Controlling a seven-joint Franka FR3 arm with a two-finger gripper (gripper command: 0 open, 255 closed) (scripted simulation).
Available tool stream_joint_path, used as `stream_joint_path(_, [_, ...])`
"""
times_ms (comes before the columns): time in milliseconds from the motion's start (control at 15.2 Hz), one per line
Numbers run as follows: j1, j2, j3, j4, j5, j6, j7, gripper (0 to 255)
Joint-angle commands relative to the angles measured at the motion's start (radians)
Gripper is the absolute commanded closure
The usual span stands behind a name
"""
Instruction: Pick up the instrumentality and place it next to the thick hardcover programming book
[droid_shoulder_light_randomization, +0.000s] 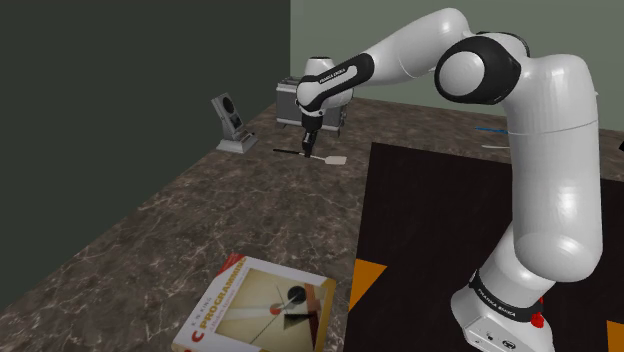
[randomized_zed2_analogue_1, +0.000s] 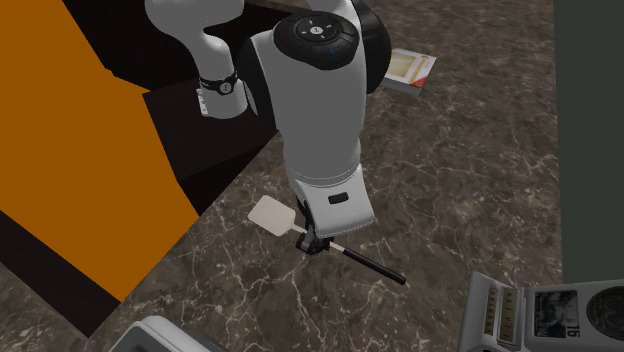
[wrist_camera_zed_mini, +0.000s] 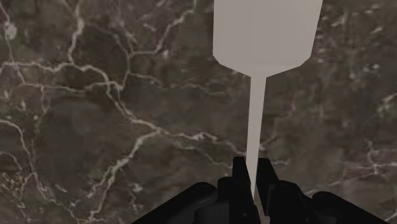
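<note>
Fingers (wrist_camera_zed_mini: 239, 173) of my gripper (wrist_camera_zed_mini: 253, 169) clamp the spatula (wrist_camera_zed_mini: 264, 38) by its shank, toward the countertop (wrist_camera_zed_mini: 95, 127) far edge; the book (droid_shoulder_light_randomization: 258, 310) lies at the near edge.

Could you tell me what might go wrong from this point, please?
1. The black gripper clasps the spatula, which has a pale flat blade and a black handle, at its thin neck. The spatula may swivel or slip when lifted.
2. The white and red hardcover book lies far off along the dark marble counter. A long carry could shake the spatula loose.
</note>
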Motion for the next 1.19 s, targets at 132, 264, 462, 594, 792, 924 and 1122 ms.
stream_joint_path(132, [0.0, 0.0, 0.0, 0.0, 0.0, 0.0, 0.0, 255])
stream_joint_path(264, [0.0, -0.006, -0.001, 0.005, -0.001, -0.011, 0.001, 255])
stream_joint_path(462, [0.001, -0.022, -0.002, 0.021, -0.004, -0.043, 0.004, 255])
stream_joint_path(594, [0.001, -0.032, -0.003, 0.033, -0.005, -0.065, 0.005, 255])
stream_joint_path(792, [0.001, -0.046, -0.004, 0.053, -0.008, -0.099, 0.008, 255])
stream_joint_path(924, [0.001, -0.054, -0.004, 0.068, -0.009, -0.122, 0.009, 255])
stream_joint_path(1122, [0.001, -0.065, -0.005, 0.092, -0.011, -0.157, 0.012, 255])
